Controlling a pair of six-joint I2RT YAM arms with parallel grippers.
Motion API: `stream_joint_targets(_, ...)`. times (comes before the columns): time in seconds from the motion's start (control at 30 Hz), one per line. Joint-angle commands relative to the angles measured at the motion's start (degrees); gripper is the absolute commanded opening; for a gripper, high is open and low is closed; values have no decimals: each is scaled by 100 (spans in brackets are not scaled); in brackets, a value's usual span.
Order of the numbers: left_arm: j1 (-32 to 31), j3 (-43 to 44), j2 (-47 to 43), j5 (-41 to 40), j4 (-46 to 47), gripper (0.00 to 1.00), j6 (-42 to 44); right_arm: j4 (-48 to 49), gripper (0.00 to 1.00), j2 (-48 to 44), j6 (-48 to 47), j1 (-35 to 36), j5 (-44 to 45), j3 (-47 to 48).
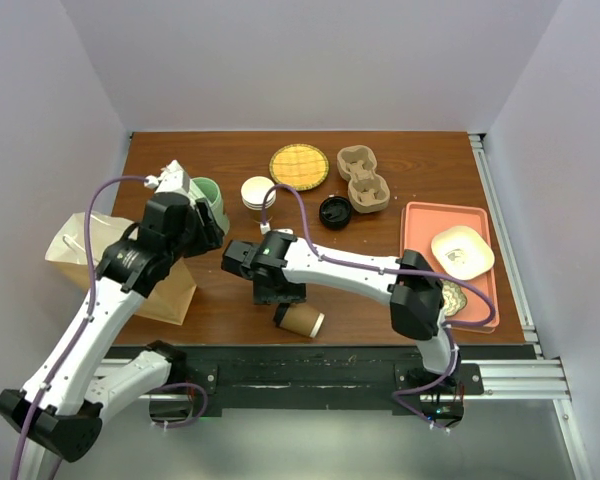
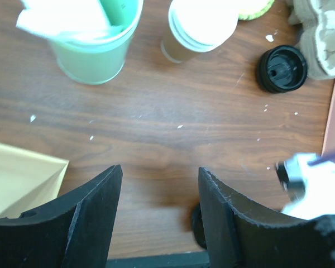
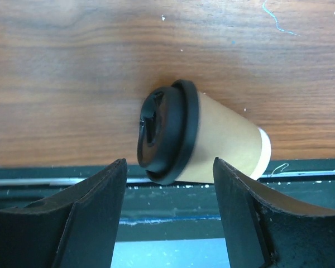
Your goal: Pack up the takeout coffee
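right gripper (image 3: 168, 163): jaws spread wide, nothing held | coffee (image 3: 212, 139): laid on its side by the fingertips, at the table's (image 2: 156, 123) near edge, lid on | left gripper (image 2: 159, 172): jaws spread wide over bare wood | green cup (image 2: 95, 56): filled with white napkins | bag (image 1: 65, 250): stood under the left arm

From my screen I see a dark brown wooden table (image 1: 230, 150), closed in by plain pale walls (image 1: 310, 60) behind and on both sides. An aluminium rail (image 1: 507, 240) follows its right edge. The light is soft and even.
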Motion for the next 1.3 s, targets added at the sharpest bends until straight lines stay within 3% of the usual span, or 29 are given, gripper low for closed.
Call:
stream_joint_targets(0.0, 20, -208, -369, -288, -379, 62, -173, -1096, 66, 99, 331, -15, 190, 438)
stream_joint_targets(0.27, -33, -94, -537, -341, -564, 62, -156, -1157, 62, 591, 261, -156, 462, 543)
stream_joint_targets(1.03, -156, -189, -528, -157, -520, 63, -94, -631, 30, 425, -521, -349, 726, 526)
stream_joint_targets(1.27, -165, -348, -449, -16, -432, 63, -68, -314, 27, 232, -750, -393, 691, 368)
